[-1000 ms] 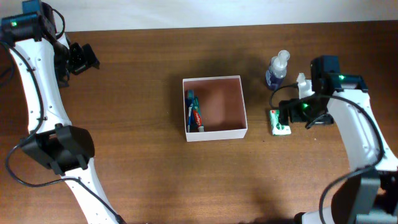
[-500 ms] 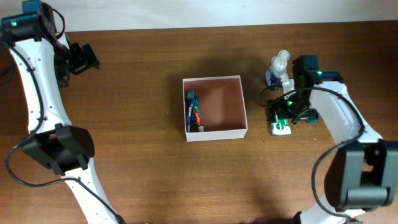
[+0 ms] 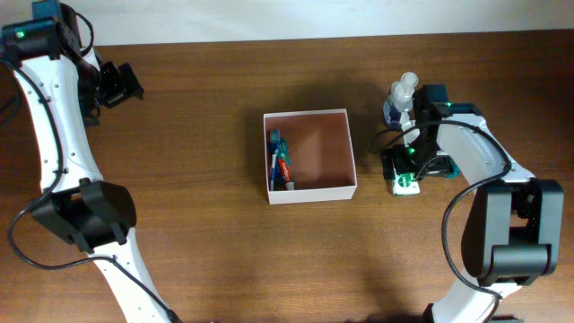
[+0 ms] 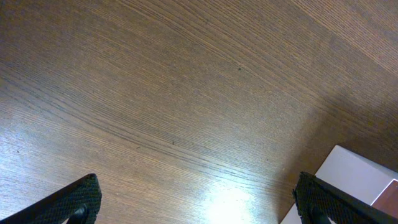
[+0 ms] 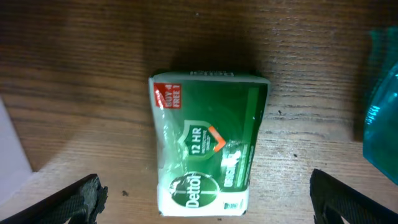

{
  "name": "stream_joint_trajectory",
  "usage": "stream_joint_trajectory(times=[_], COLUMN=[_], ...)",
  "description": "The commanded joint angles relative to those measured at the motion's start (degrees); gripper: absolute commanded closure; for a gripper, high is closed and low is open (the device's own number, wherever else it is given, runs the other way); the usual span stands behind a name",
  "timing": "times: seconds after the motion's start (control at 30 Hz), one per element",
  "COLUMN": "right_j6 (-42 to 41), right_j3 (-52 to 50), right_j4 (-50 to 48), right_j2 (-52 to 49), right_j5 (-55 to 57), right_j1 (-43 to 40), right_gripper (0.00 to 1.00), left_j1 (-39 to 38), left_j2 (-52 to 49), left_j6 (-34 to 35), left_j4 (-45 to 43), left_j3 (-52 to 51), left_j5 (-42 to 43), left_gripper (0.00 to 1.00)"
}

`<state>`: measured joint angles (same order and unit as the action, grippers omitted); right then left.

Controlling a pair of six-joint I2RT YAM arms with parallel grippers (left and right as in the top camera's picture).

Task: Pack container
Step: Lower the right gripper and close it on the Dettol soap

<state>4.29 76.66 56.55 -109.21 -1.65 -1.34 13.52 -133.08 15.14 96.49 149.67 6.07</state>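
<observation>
Right claw point(image 5: 205, 202) is spread wide above the green soap pack point(image 5: 205, 146), one finger to each side; you look lined up to pinch it, nothing gripped yet. The pack lies flat on the worktop point(image 3: 197, 224), just right of the container point(image 3: 316, 190). The container sits mid-worktop, with tubes point(image 3: 280, 161) along its left wall, leaving room. The spray bottle point(image 3: 401, 99) stands close behind the soap, so mind it. Left claw point(image 4: 199, 199) is wide and empty, parked far left, out of your way

Inspector A: Overhead lighting?
Inspector B: Even, moderately bright. Soft shadow on the table point(image 3: 309, 97) behind the container point(image 3: 314, 192).
Inspector A: Wrist views?
Inspector B: Left: pale glare patch low centre, dark shadow band upper right. Right: green soap pack point(image 5: 208, 146) sharp, slight sheen on wrap, heavy shadow above it; blue bottle point(image 5: 382, 99) at edge blurred.
</observation>
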Motion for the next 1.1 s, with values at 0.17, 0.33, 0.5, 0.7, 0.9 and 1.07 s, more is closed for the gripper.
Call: stream_joint_trajectory(times=[0.17, 0.33, 0.5, 0.7, 0.9, 1.07], right_j6=[-0.2, -0.2, -0.2, 0.0, 0.0, 0.0], right_j3=[-2.3, -5.6, -5.7, -5.9, -7.1, -7.7], right_j4=[-2.4, -5.7, -6.0, -6.6, -8.5, -9.4], right_j2=[-0.8, -0.8, -0.8, -0.8, -0.8, -0.8], right_j5=[1.1, 1.0, 1.0, 1.1, 1.0, 1.0], right_j1=[0.2, 0.2, 0.2, 0.2, 0.2, 0.2], right_gripper=[0.0, 0.0, 0.05, 0.09, 0.1, 0.1], left_j1=[0.2, 0.2, 0.2, 0.2, 0.2, 0.2], left_j2=[1.8, 1.8, 1.8, 1.8, 1.8, 1.8], left_j6=[-0.9, -0.9, -0.9, -0.9, -0.9, -0.9], left_j4=[0.0, 0.0, 0.0, 0.0, 0.0, 0.0], left_j3=[-0.3, -0.3, -0.3, -0.3, -0.3, -0.3], left_j5=[0.6, 0.6, 0.6, 0.6, 0.6, 0.6], left_gripper=[0.01, 0.01, 0.01, 0.01, 0.0, 0.01])
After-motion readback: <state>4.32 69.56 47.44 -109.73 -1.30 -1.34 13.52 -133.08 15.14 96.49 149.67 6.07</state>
